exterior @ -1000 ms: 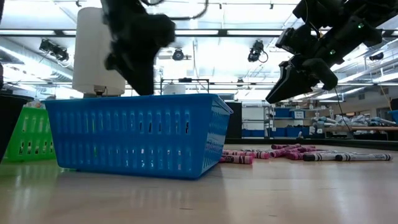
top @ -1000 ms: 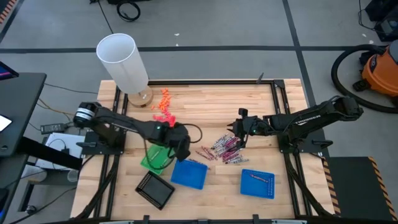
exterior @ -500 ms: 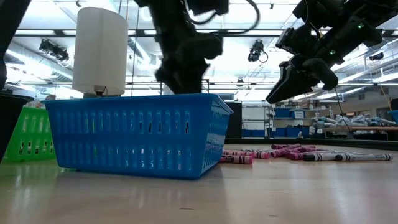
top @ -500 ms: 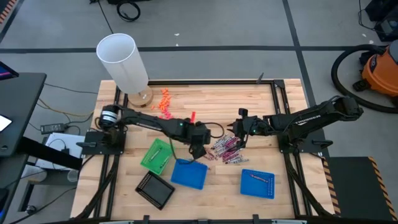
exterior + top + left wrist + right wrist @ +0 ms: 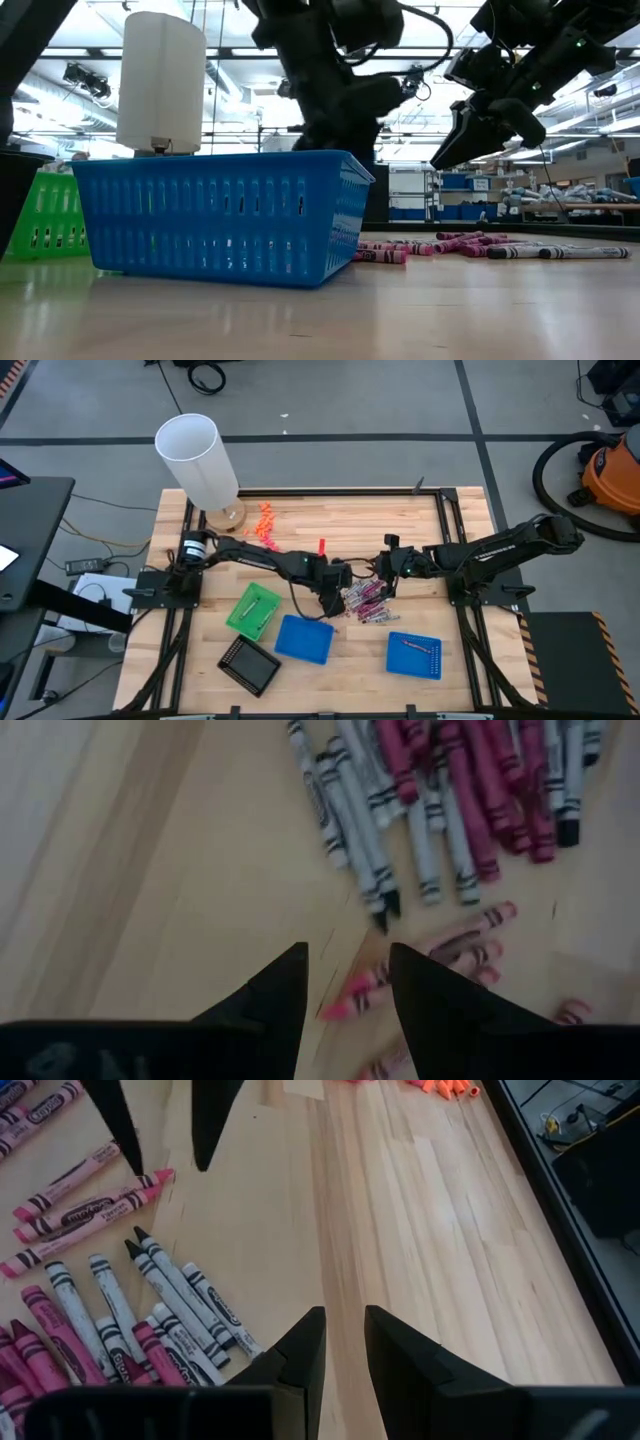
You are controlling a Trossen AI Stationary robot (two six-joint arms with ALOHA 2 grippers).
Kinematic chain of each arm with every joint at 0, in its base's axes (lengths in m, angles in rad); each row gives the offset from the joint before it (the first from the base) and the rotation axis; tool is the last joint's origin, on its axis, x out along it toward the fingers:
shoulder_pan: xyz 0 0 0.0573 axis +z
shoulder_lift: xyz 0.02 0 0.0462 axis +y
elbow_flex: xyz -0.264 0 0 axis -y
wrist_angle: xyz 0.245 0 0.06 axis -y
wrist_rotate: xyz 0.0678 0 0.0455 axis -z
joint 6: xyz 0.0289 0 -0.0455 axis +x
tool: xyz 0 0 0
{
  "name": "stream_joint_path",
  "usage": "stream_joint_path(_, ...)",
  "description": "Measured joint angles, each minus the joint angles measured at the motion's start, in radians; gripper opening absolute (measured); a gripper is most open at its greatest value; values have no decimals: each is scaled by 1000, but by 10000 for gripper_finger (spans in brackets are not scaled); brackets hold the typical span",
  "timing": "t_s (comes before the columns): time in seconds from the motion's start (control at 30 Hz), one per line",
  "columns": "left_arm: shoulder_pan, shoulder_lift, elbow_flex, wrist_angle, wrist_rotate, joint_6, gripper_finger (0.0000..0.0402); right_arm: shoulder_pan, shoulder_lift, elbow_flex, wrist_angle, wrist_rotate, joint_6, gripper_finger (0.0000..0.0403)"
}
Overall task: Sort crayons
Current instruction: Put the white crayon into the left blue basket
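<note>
Left hand (image 5: pixel 345 985): fingers apart, holding nothing, over the pink crayons (image 5: pixel 420 960).
Right hand (image 5: pixel 343 1342): narrow gap, empty, mid-frame.
Crayons (image 5: pixel 362 598): heaped mid tabletop (image 5: pixel 330 520).
Blue basket (image 5: pixel 215 215): hides crayons behind.

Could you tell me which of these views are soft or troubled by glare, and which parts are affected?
Left wrist view: soft throughout, the crayons smeared and the left pincer hazy. Low view: bright ceiling lights silhouette both arms, while the blue basket reads clearly. Right wrist view: crisp, crayon labels legible. High view: evenly lit, no glare on the table.
</note>
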Motion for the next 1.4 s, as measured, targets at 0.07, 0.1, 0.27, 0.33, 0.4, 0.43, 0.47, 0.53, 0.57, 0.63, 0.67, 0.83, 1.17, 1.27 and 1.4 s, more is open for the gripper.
stream_joint_path(0.07, -5, 9, -2, 4, 1, 56, 153, 0, 0, 0, 4, -4, 0, 84)
stream_joint_path(0.1, -6, 15, 0, 30, 1, 88, 153, 0, 0, 0, 1, -4, 0, 84)
stream_joint_path(0.27, -2, 37, 0, 62, -14, 182, 153, 0, 0, 0, -2, -5, 0, 84)
stream_joint_path(0.33, 8, 49, -2, 70, -39, 206, 153, 0, 0, 0, -5, -4, 0, 84)
stream_joint_path(0.4, 20, 62, -2, 123, -44, 221, 153, 0, 0, 0, -12, 0, 0, 84)
stream_joint_path(0.43, 25, 66, -3, 129, -45, 228, 152, 0, 0, 0, -14, 1, 1, 84)
stream_joint_path(0.47, 30, 73, -2, 169, -48, 228, 152, 0, 0, 0, -20, 6, 3, 84)
stream_joint_path(0.53, 41, 79, -2, 208, -48, 228, 152, 0, 0, -1, -28, 21, 3, 84)
stream_joint_path(0.57, 46, 79, -2, 217, -48, 225, 152, 0, 0, -1, -29, 22, 3, 84)
stream_joint_path(0.63, 56, 79, -2, 259, -48, 215, 152, -1, -1, -1, -33, 23, 3, 84)
stream_joint_path(0.67, 63, 79, -2, 269, -48, 208, 152, -1, -1, -1, -33, 25, 3, 84)
stream_joint_path(0.83, 81, 104, -2, 309, -48, 174, 152, -1, -1, -1, -51, 71, 7, 84)
stream_joint_path(1.17, 76, 153, -3, 381, -48, 145, 152, -1, -1, -2, -74, 108, 22, 84)
stream_joint_path(1.27, 76, 154, -3, 384, -39, 134, 152, -1, -1, -2, -73, 108, 22, 84)
stream_joint_path(1.4, 73, 154, -3, 378, -39, 130, 152, -1, -1, -2, -73, 107, 22, 84)
